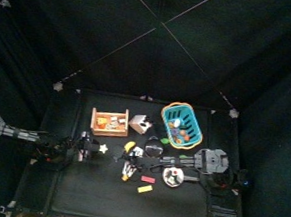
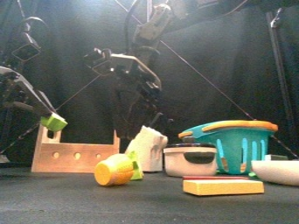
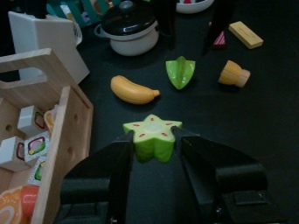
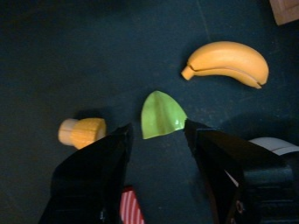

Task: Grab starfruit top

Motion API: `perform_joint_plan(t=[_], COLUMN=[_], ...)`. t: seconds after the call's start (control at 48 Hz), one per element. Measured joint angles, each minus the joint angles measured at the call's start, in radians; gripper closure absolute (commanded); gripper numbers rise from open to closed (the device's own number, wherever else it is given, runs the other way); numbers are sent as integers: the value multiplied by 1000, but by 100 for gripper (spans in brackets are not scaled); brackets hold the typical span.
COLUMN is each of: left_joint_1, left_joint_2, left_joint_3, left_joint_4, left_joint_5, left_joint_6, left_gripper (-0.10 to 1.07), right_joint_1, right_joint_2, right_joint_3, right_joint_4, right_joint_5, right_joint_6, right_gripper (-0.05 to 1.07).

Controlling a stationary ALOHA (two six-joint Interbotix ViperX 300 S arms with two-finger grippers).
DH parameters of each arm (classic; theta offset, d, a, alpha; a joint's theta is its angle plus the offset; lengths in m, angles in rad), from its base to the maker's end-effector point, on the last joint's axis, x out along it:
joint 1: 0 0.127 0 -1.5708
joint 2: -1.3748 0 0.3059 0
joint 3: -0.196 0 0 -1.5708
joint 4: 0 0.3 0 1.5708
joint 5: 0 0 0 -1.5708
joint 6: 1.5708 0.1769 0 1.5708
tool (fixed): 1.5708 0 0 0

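Observation:
The starfruit (image 3: 155,133), pale yellow on top with green sides, sits between my left gripper's (image 3: 156,150) two jaws, which close against its sides. In the front view the starfruit (image 2: 52,121) hangs at the left gripper's tip, above the table and in front of the wooden rack. In the top view it (image 1: 103,147) lies left of centre. My right gripper (image 4: 156,133) is open and empty, hovering over a green leaf-shaped piece (image 4: 163,114) near the table's middle (image 1: 133,165).
A wooden rack (image 1: 110,123) stands behind the starfruit and a teal basket (image 1: 183,124) at the back right. A banana (image 3: 135,88), an orange-yellow piece (image 3: 235,73), a pot (image 2: 191,160) and a yellow block (image 2: 222,185) lie around the middle and front.

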Motion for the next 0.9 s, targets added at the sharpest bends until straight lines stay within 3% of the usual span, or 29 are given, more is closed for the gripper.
perform_joint_plan(t=[0.271, 0.521, 0.896], left_joint_1=[0, 3, 8], left_joint_2=[0, 0, 0], left_joint_3=[0, 0, 0], left_joint_4=[0, 0, 0], left_joint_5=[0, 0, 0], left_joint_6=[0, 0, 0], left_gripper=[22, 22, 22], right_joint_1=[-29, -46, -64], right_joint_2=[66, 115, 144], right_joint_3=[-83, -92, -101], right_joint_4=[80, 126, 132], right_joint_5=[57, 101, 104], right_joint_6=[-137, -229, -241], right_gripper=[1, 1, 1])
